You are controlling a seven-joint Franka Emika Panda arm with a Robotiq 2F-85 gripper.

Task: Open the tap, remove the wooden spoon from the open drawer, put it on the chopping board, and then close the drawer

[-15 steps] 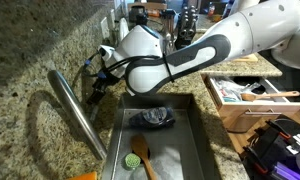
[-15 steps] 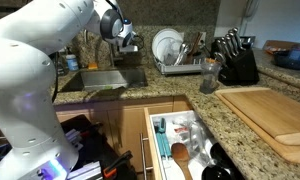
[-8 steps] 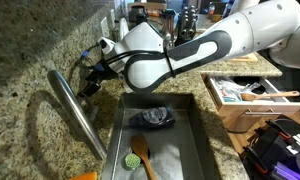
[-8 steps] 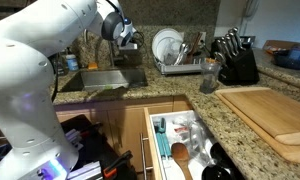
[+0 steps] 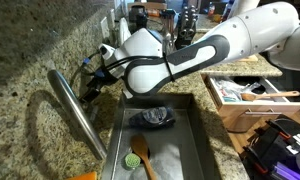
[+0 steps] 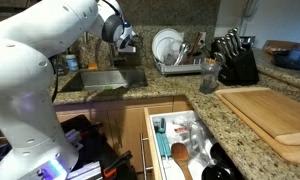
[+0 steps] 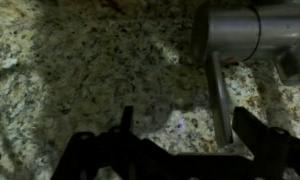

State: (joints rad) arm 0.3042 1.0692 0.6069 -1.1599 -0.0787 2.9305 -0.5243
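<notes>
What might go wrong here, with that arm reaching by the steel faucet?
The open tool hangs close to the granite counter beside the thin lever of the brushed-steel tap; it may miss the lever or scrape the stone. Later, the light-wood drawer is crowded with utensils, so picking the wrong one seems possible.

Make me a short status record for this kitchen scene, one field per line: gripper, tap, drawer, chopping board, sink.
gripper: open, holding nothing, low over the granite counter by the tap's base
tap: slanted steel spout; its small lever lies just ahead of the open fingers
drawer: pulled open, utensils inside
chopping board: on the counter beside the drawer, bare
sink: holds a dark object and an orange-brown wooden spoon
</notes>
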